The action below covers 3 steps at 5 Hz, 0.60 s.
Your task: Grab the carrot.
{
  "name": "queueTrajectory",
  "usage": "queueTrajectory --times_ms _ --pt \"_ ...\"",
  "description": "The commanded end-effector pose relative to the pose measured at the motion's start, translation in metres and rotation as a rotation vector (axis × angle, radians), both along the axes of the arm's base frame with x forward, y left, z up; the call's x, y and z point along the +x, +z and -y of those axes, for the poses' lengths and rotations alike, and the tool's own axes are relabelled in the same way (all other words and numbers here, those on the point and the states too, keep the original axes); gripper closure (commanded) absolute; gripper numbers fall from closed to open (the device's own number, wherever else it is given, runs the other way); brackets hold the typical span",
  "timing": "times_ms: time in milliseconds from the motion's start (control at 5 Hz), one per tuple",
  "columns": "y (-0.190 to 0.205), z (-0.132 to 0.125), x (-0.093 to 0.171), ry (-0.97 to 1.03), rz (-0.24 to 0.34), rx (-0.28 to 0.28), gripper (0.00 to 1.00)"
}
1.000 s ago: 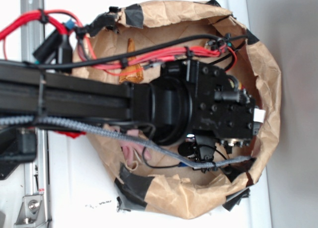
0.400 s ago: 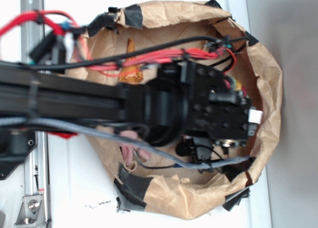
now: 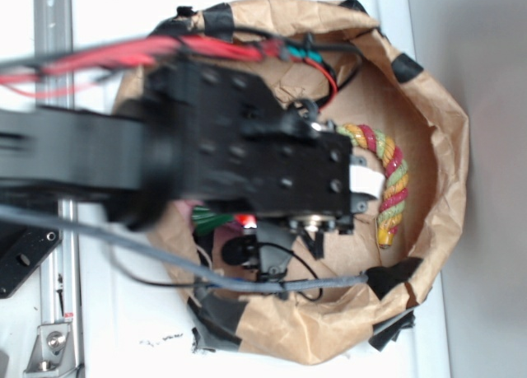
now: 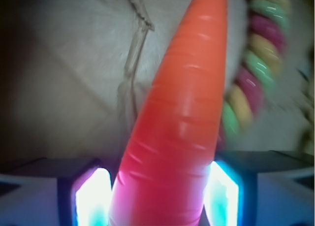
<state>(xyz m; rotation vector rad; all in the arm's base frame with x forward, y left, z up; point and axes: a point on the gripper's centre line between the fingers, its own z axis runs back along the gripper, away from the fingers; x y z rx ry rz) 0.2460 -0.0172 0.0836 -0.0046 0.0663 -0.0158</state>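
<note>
I see the glossy orange plastic carrot (image 4: 182, 122) sitting between my gripper (image 4: 157, 196) fingers (image 4: 91, 199), both pads pressed against it, inside the crumpled brown paper bag (image 3: 445, 139), the multicoloured twisted rope (image 3: 394, 176) just beside it.

I am seeing a crumpled brown paper bag (image 3: 436, 114) lying open on the white table (image 3: 115, 320), its rim patched with strips of black tape (image 3: 221, 312). Inside it, a twisted rope (image 3: 394, 180) of red, yellow and green strands is curving along the right side of the bag floor, and in the wrist view the same rope (image 4: 256, 63) is showing blurred against the pale creased paper (image 4: 64, 63). A metal rail (image 3: 53, 312) is running along the left edge of the table.
</note>
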Motion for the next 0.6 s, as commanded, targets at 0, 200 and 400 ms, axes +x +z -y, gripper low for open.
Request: queueTrajectory --times_ms 0,200,400 --pt "0.099 0.017 -0.007 -0.004 0.158 0.032 1.0" --pt "0.098 0.019 -0.001 -0.008 0.189 0.048 1.0" --pt "0.09 0.019 0.005 0.001 0.162 0.07 1.0"
